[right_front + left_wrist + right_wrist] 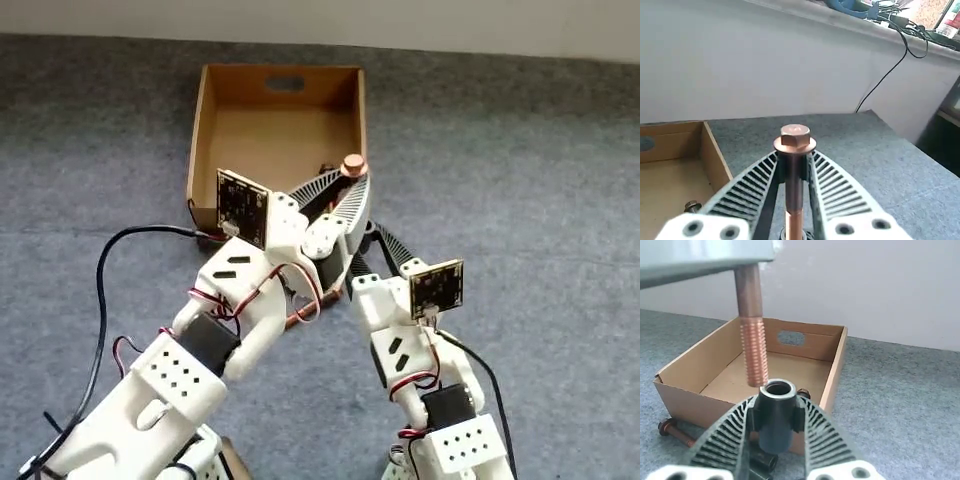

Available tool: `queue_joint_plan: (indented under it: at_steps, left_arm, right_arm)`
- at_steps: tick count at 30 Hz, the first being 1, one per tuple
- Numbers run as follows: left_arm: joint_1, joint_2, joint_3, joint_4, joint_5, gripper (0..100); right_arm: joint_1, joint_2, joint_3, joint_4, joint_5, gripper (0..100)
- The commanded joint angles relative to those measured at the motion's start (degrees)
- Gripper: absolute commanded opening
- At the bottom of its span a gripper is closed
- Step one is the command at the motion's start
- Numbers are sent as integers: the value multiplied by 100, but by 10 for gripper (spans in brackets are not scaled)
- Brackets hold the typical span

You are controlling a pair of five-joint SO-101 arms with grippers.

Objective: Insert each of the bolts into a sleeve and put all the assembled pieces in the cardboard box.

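Copper bolt (794, 175), black sleeve (775, 415), brown cardboard box (700, 407), grey, seemingly flecked, table (530, 170).

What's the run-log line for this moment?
left gripper: shut on bolt, head up | right gripper: shut on sleeve | bolt tip beside sleeve mouth, not inserted | loose bolt outside box

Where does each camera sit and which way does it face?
High view: above the table, looking down on the cardboard box, left arm and right arm.
Left wrist view: on the left arm, facing along the left gripper, shut on the bolt, toward the wall.
Right wrist view: on the right arm, facing along the right gripper, shut on the sleeve, toward the box.
Shared: all three show bolt and box.
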State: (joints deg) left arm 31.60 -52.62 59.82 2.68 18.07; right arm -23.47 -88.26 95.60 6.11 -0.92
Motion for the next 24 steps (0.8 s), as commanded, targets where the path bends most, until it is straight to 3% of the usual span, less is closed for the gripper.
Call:
queue_joint_plan:
  at_steps: [1,24]
  left_arm:
    - [13,13,-189,-123,-18,9]
    - [-4,13,136,-141,-26,9]
  right_arm:
    - [75,-48,-13,-92,-18,5]
    - [84,-57,-13,-92,-18,5]
